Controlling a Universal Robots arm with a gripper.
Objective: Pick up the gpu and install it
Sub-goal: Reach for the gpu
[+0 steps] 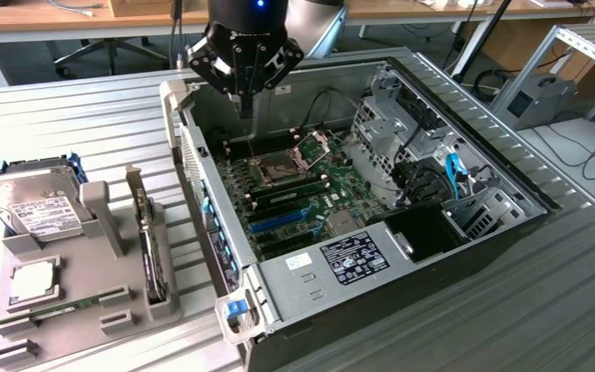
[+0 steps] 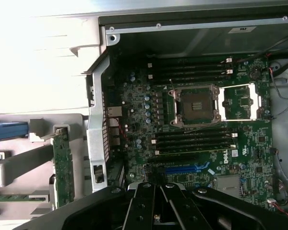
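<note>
Right below the gripper (image 1: 244, 107) is the open computer case (image 1: 483, 225), with the motherboard (image 1: 295, 194) and its CPU socket (image 1: 275, 169) just under the fingertips. The fingers are pressed together with nothing between them. The gpu (image 1: 151, 248) is well off to one side, standing on edge in the grey holder (image 1: 80, 318), outside the case wall.

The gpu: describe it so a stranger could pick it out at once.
On the exterior view's left, beside the open computer case, sits a grey holder block. The gpu stands on edge in the slot nearest the case, a thin card, unlike the broad white-labelled hard drive.
</note>
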